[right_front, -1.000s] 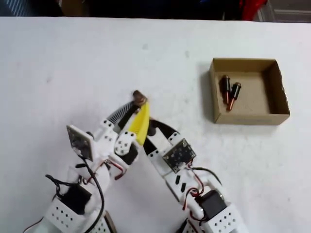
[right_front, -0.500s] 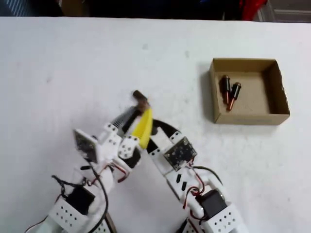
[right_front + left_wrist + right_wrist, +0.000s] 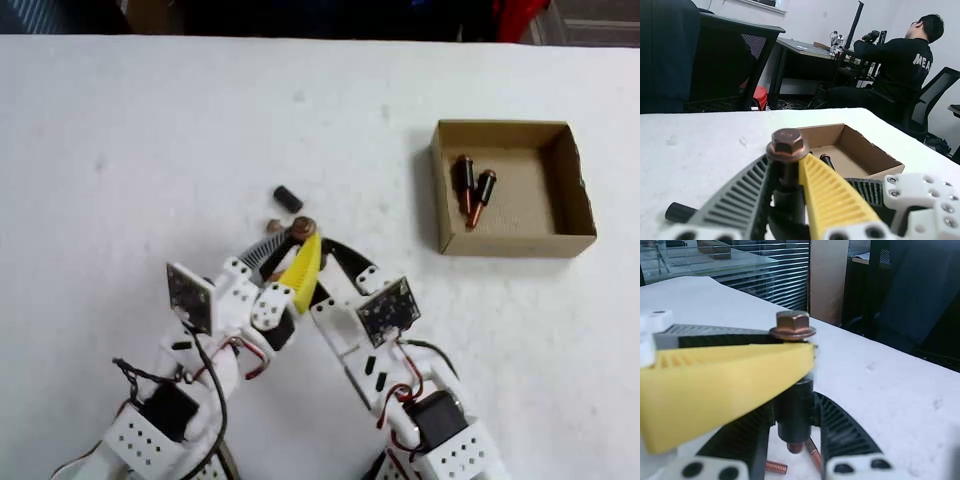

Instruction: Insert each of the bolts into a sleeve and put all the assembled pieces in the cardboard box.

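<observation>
A white table (image 3: 150, 120), a black desk (image 3: 740, 27), window blinds (image 3: 760, 270).

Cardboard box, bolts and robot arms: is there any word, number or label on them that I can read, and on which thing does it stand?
No text can be read on any of them.
Cardboard box: plain walls, no print seen.
Bolt standing in the sleeve: no legible mark on its head.
Circuit board on an arm's wrist: its marks are too small to read.

Most of bolt (image 3: 792, 325) shank hidden inside sleeve (image 3: 795, 412).
</observation>
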